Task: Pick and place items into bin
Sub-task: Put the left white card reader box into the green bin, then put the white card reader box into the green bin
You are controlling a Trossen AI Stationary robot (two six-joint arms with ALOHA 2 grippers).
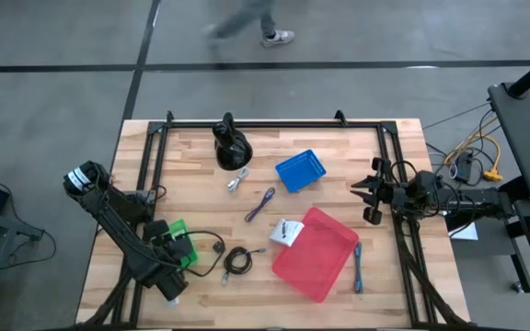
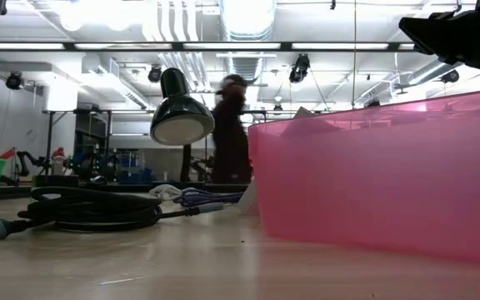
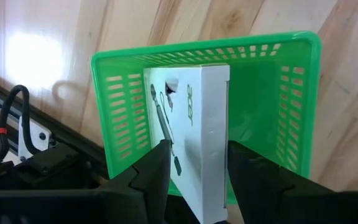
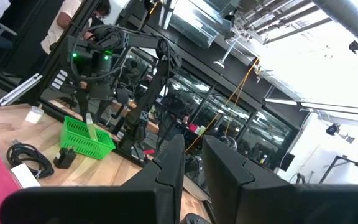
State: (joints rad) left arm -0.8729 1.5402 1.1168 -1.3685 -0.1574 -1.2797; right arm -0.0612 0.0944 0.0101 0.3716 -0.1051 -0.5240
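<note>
The red bin fills the near right of the low view, its translucent wall standing on the pale wood table; beside it lies the black cable in a loose coil, with the purple cable behind it and the black stand rising farther back. From above, the bin sits near the table's front right, a white packet touching its left corner and the blue cable lying just off its right side. A blue tray sits toward the back, the silver connector beside the stand. At front left the left gripper holds its part-open fingers around a white box in a green basket, not yet closed on it. The right gripper hangs at the table's right edge, fingers nearly clenched, holding nothing. A person walks across the workshop floor beyond, under bright ceiling lights
</note>
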